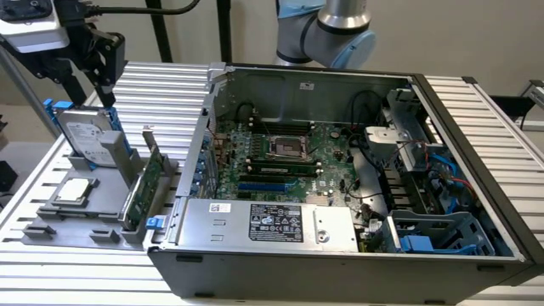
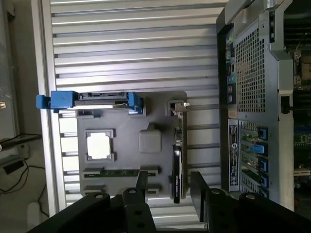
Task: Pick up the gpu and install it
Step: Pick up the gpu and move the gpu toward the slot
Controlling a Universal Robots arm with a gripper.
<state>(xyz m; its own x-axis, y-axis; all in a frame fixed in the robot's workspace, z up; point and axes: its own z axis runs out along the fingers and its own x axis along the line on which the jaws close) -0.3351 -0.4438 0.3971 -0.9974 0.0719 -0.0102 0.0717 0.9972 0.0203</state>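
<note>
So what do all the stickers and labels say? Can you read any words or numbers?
No text here can be read for sure.
The black label on the power supply: too small to read.
The white sticker beside it: blurred.
The hard drive label: blurred.
The long sticker on the case: too small to read.

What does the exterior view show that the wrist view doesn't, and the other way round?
Exterior view: the power supply, the blue drive cage and the arm.
Wrist view: the case's vented rear panel, and the fingers standing apart with the gpu's end seen between them.
Both: the hand, the gpu standing on edge in the grey tray, the hard drive and the CPU.
</note>
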